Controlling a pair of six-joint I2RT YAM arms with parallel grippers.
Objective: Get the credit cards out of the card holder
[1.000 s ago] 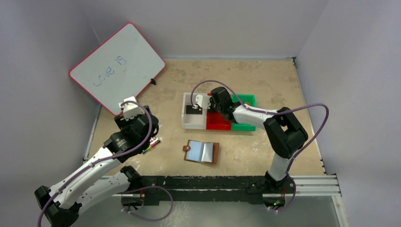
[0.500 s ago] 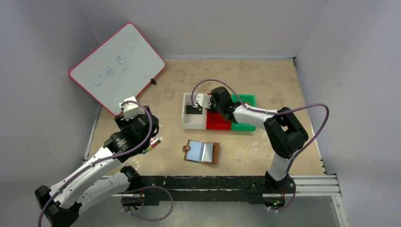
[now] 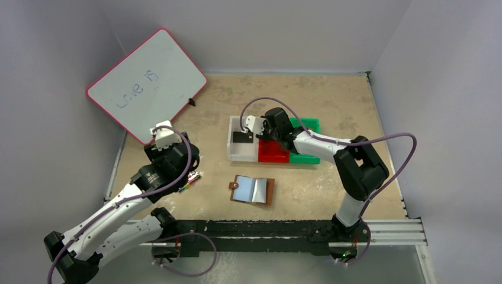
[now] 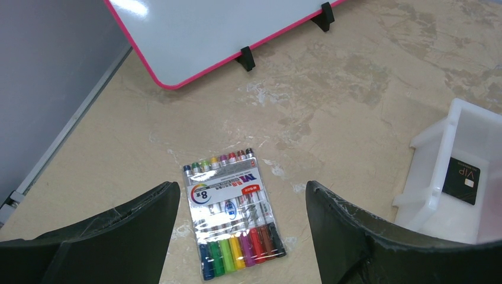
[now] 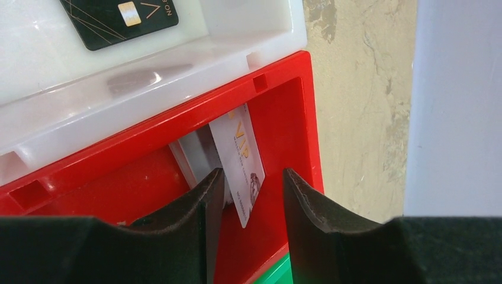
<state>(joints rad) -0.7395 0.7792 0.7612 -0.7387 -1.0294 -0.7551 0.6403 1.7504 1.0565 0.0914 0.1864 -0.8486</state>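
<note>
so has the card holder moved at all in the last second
No. The card holder lies open in the same spot, with the same gap to the white bin beyond it.

Left arm: reaches from its near-left base diagonally toward the far side, forearm low, wrist tipped downward on the left of the scene.
Left gripper (image 4: 243,198): fingers (image 4: 118,231) spread wide, nothing between them.
Right arm: rises from its near-right base, elbow folded high, forearm stretched left and far toward the middle.
Right gripper (image 5: 253,177): pointing down, fingers (image 5: 189,219) parted by a narrow gap, clamping nothing.
</note>
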